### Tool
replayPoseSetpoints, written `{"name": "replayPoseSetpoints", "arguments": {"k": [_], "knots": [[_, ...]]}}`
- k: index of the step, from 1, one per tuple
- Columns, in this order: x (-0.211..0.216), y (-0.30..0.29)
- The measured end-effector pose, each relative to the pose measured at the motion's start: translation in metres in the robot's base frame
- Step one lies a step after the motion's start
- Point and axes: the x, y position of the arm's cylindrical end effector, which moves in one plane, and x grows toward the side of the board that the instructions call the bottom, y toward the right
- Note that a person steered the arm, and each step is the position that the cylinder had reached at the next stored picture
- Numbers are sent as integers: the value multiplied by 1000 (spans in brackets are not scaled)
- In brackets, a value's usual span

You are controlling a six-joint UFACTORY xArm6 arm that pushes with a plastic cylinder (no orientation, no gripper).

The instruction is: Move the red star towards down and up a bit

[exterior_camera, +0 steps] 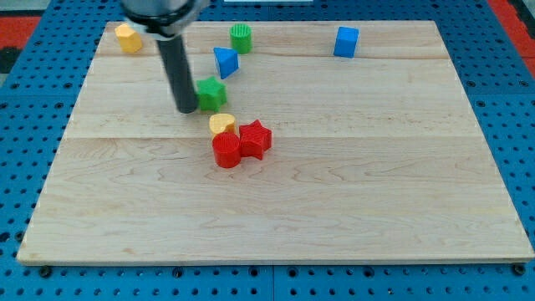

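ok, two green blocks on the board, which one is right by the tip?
The green star, just to the view's right of my tip. The other, a green cylinder, sits farther toward the view's top, near the blue triangular block.

Pale wooden board (351, 209) on blue pegboard. Red star (256, 139) as landmark: red cylinder (226, 151) touching on the view's left, yellow heart (221, 124) just above-left, green star (211, 92) farther up-left. Blue triangular block (225, 62), green cylinder (241, 38), yellow block (128, 38) and blue cube (346, 41) well above, near the top edge.
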Motion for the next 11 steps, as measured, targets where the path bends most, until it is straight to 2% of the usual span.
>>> {"name": "replayPoseSetpoints", "arguments": {"k": [1, 2, 3, 4, 5, 6, 7, 8, 9, 11], "knots": [[0, 17], [8, -25], [44, -44], [82, -30], [137, 17], [160, 67], [102, 125], [44, 156], [8, 105], [67, 79]]}}
